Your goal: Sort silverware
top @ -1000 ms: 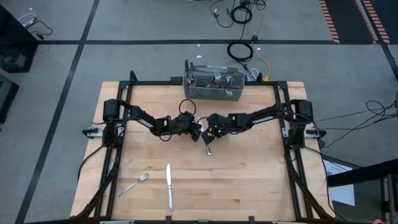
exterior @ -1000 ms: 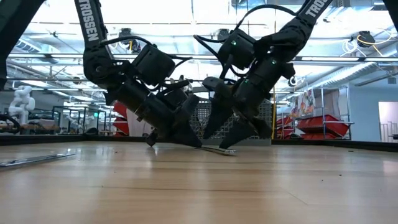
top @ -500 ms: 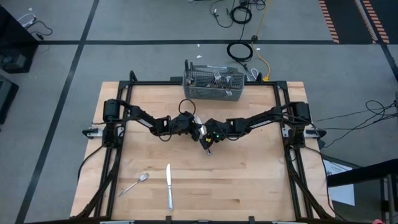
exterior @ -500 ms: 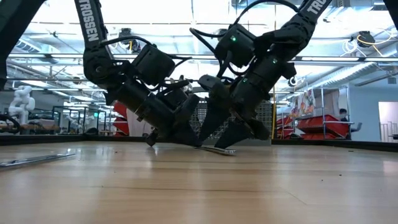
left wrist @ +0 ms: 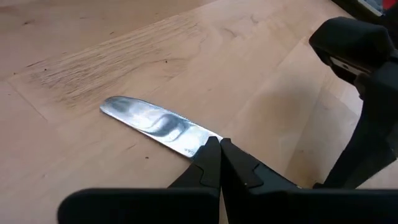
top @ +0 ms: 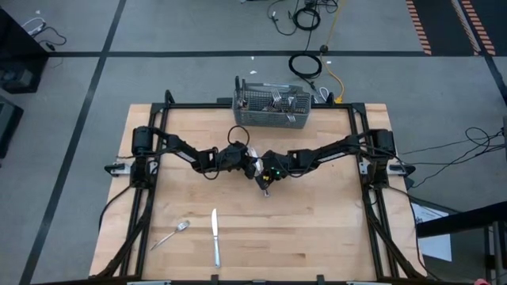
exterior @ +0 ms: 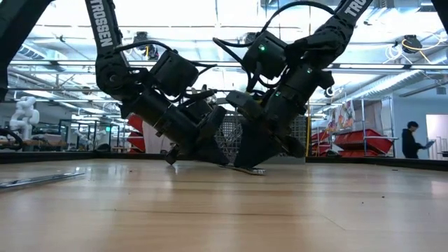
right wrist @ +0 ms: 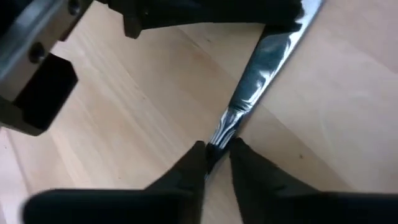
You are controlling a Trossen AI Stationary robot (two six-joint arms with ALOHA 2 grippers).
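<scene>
I am working in the middle of the table [top: 317, 229], where my 2 grippers are meeting over 1 table knife [left wrist: 158, 126]. The knife is lying flat on the wood, and its long axis is running from my left gripper [left wrist: 219, 149] toward my right gripper [right wrist: 214, 151], so each one is standing at an opposite part of the same piece.

My left fingers are pressed together, and their tips are sitting on the knife where the blade is ending; whether they are really pinching the metal or only pressing it down, I cannot tell. My right fingers [right wrist: 189, 165] are closing around the narrow neck of the knife, 1 on each side, with only a thin gap remaining, and the metal is passing between them. I judge that this grip is nearly made but not yet firm.

The important relation, I think, is that my right fingers are crossing the long axis, not lying along it, so the knife should not slip sideways when I am lifting.

The wire basket [top: 272, 108] is standing at the far edge, well apart, and a second knife [top: 215, 237] and a fork [top: 169, 235] are waiting near the front edge.
</scene>
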